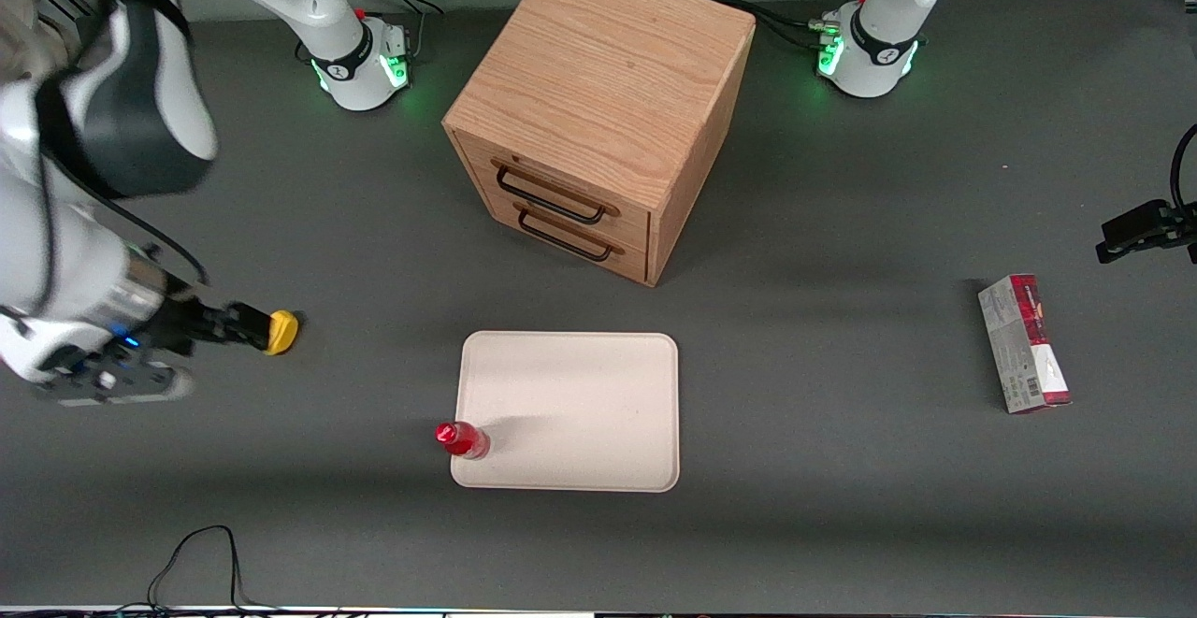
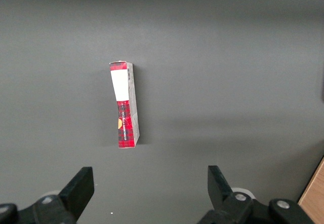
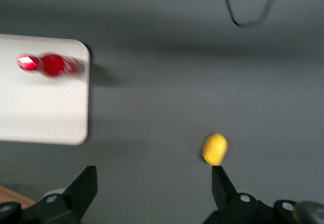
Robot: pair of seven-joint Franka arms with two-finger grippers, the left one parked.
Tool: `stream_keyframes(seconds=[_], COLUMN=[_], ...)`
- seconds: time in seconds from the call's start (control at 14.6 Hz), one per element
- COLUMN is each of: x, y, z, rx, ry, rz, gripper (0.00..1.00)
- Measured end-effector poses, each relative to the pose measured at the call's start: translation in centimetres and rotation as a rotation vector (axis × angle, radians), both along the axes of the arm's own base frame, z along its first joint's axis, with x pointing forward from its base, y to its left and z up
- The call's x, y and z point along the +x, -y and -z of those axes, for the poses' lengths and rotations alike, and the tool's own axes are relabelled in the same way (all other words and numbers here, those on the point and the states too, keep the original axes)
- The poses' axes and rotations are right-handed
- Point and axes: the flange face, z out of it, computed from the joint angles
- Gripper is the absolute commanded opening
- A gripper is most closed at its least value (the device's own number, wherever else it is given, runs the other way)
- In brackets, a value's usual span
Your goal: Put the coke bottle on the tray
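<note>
The coke bottle (image 1: 461, 438), small and red with a red cap, stands upright on the cream tray (image 1: 580, 394), just inside the tray's corner nearest the front camera at the working arm's end. The right wrist view shows the bottle (image 3: 49, 65) on the tray (image 3: 40, 107) as well. My right gripper (image 1: 245, 326) is open and empty, high over the bare table toward the working arm's end, well apart from the tray. In the right wrist view the gripper (image 3: 154, 183) has its fingers spread wide with nothing between them.
A small yellow object (image 1: 281, 332) lies on the table well below one fingertip and also shows in the right wrist view (image 3: 215, 149). A wooden two-drawer cabinet (image 1: 598, 113) stands farther from the front camera than the tray. A red-and-grey carton (image 1: 1024, 342) lies toward the parked arm's end. A black cable (image 1: 201, 553) lies near the table's front edge.
</note>
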Motion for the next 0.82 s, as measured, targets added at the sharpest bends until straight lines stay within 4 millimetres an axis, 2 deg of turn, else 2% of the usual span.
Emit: stream_keyframes(seconds=[0.21,0.41,0.55,0.82], x=[-4.7,-8.1,-8.7,-8.7], y=[3.4,5.3,5.5,5.5], z=[-2.2,-3.7,-3.5,-2.5], rx=[0.025,0.051,0.055,0.08], ry=[-0.008,-0.017,-0.027,-0.048], rz=[0.052,0.063,0.065,0.074], gripper=[1.0,1.0,1.0,1.0])
